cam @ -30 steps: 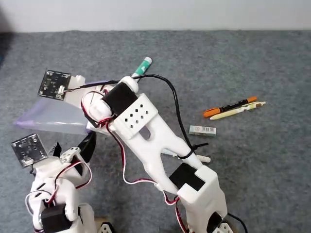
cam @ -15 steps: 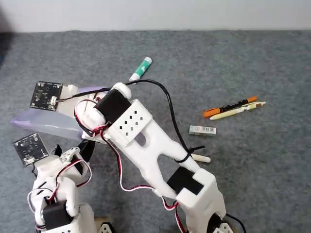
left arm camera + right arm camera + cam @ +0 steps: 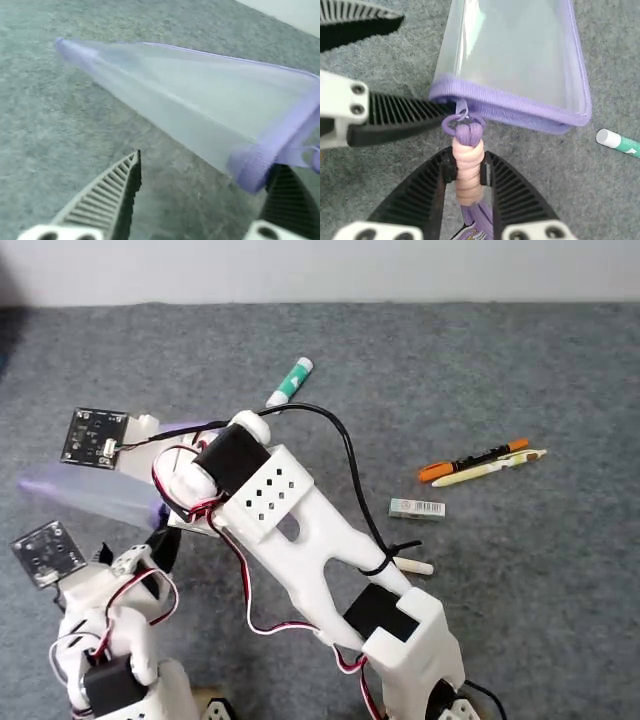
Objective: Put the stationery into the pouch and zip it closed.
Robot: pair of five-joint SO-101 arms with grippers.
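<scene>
Pinching the zipper pull (image 3: 467,172), the right pincer (image 3: 467,155) has its two ribbed black fingers pressed against the pink and purple cord. The cord's loop joins the purple-trimmed edge of a clear pouch (image 3: 520,55), just beyond the fingertips. The left pincer (image 3: 208,160) is spread wide at the pouch's near corner. One of its fingers touches the purple trim beside the loop, and the other stands apart over the grey surface (image 3: 520,370).

From the high view, both white arms rise from the near edge, and the pouch sits at the left side of the surface, partly under the right arm's wrist. A small white stick (image 3: 415,567) pokes out from beneath the right arm. Slightly farther out lies a pale eraser (image 3: 416,507) in a printed sleeve. Past it, an orange pen (image 3: 470,462) and a cream pen (image 3: 495,469) rest side by side, touching. Farthest away, beyond the right arm's wrist, a green and white marker (image 3: 291,380) lies at a slant, apart from the pouch.
</scene>
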